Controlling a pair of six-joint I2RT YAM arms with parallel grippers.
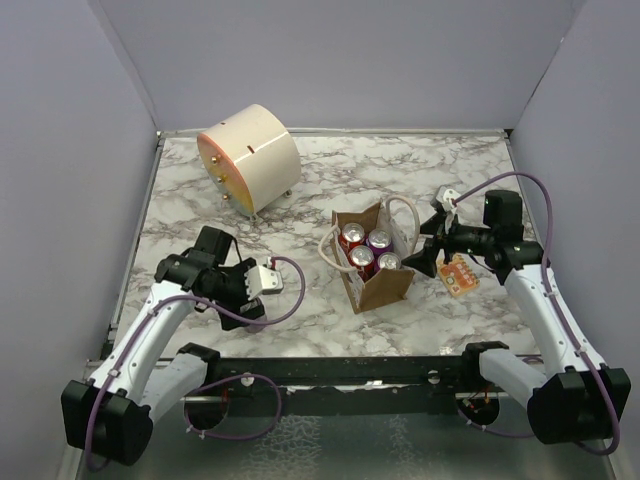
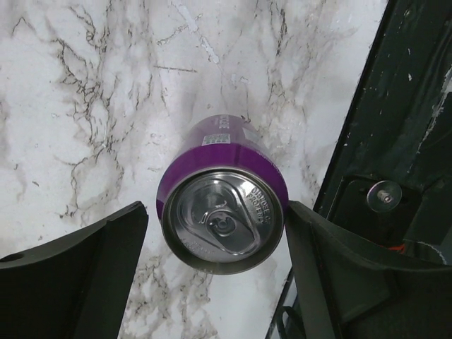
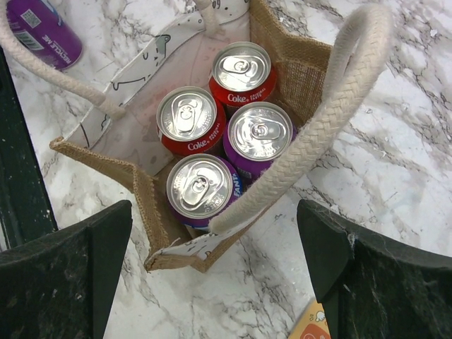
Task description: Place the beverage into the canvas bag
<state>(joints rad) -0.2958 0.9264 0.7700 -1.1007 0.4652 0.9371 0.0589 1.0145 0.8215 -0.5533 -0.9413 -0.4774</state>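
Marble tabletop (image 1: 180,215), plain grey walls on three sides. Key relation: the purple can (image 2: 222,212) sits right between the fingers (image 2: 92,261) of the left gripper (image 1: 268,279), lid towards the wrist camera. It seems to stand upright, so its long axis would run along the line of approach (hedged, since only foreshortened side wall shows). The jaws are wide and not clamped. The finger on the right of that view is at or almost at the can wall, and the other shows a clear strip of marble between it and the can.

The left arm is plainly the nearer one. The canvas bag (image 1: 385,288) stands mid-table, well apart from the can and off to the left arm's right, with four cans (image 3: 258,131) already inside. Free room looks to be at the end with the whitish lining.

The right gripper (image 1: 425,257) is spread wide and holds nothing. It hovers at the bag's right side, above the opening, with one rope handle (image 3: 332,120) arching across below it. That handle may block the drop.

Hard to see:
- From the top view the can is almost wholly hidden under the left gripper.
- The right wrist view cuts the can off at the corner.
- The bag floor is unseen.
- The cream cylinder (image 1: 250,155) and orange packet (image 1: 458,273) are not involved.
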